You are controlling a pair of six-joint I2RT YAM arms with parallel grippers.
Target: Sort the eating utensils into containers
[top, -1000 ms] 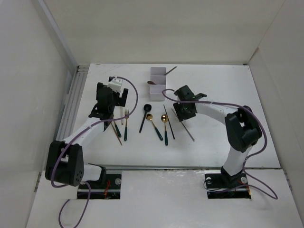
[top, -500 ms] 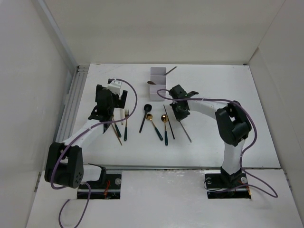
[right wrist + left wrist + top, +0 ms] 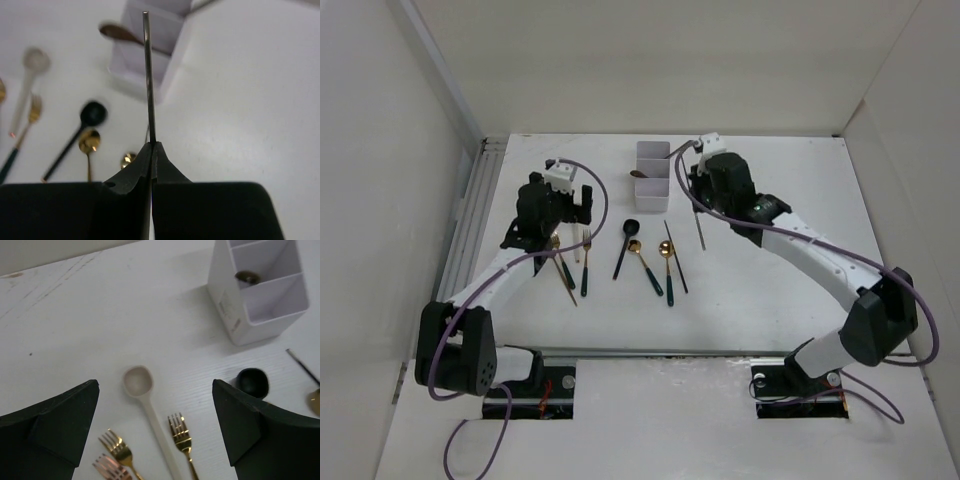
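My right gripper (image 3: 152, 145) is shut on a thin grey chopstick (image 3: 147, 75). In the top view that chopstick (image 3: 701, 225) hangs off the table just right of the white divided container (image 3: 653, 175), below my right gripper (image 3: 701, 186). A brown spoon (image 3: 640, 173) and a stick rest in the container's compartments. My left gripper (image 3: 154, 387) is open above a pale wooden spoon (image 3: 137, 380) and gold forks (image 3: 181, 432); in the top view it (image 3: 560, 222) hovers left of the row.
A black spoon (image 3: 623, 248), two gold spoons with dark handles (image 3: 645, 262) and a dark chopstick (image 3: 675, 258) lie side by side mid-table. Forks (image 3: 585, 255) lie beneath the left arm. White walls enclose the table on three sides.
The right gripper shut on a chopstick that lay right of the row, raised it and carried it back towards the container. The left gripper shifted only slightly.
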